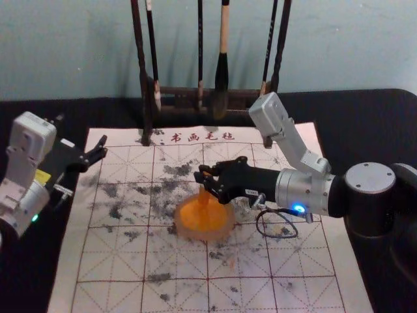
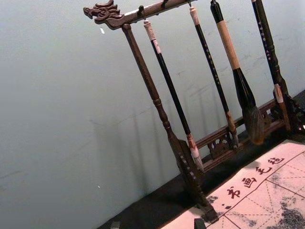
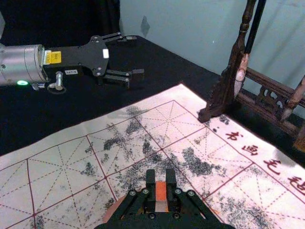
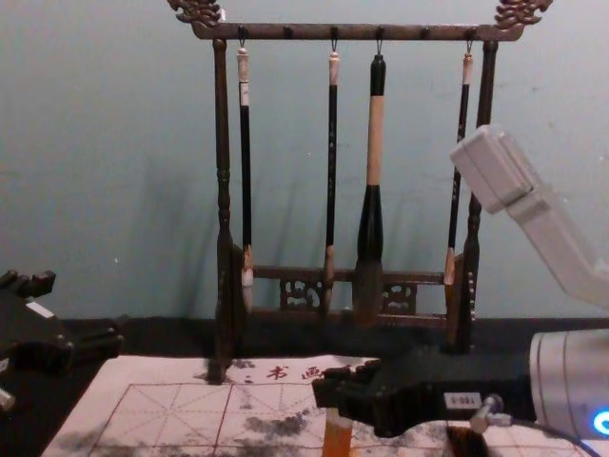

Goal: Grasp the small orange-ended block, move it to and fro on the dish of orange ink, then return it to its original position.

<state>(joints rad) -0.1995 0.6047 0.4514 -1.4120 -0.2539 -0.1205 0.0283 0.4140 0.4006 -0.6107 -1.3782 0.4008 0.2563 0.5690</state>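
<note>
The small orange-ended block (image 4: 337, 436) is standing upright between the right gripper's (image 1: 202, 178) fingers, which are pinching it high, presumably so that its lower end is pointing freely down at the ink. It is sitting over the dish (image 1: 185, 229), well in from the mat's (image 1: 112, 291) left and right edges, though whether it is touching the ink I cannot tell. Near the mat's far left corner, the left gripper (image 3: 137, 55) is idling with fingers spread, probably leaving room for the to-and-fro strokes.
</note>
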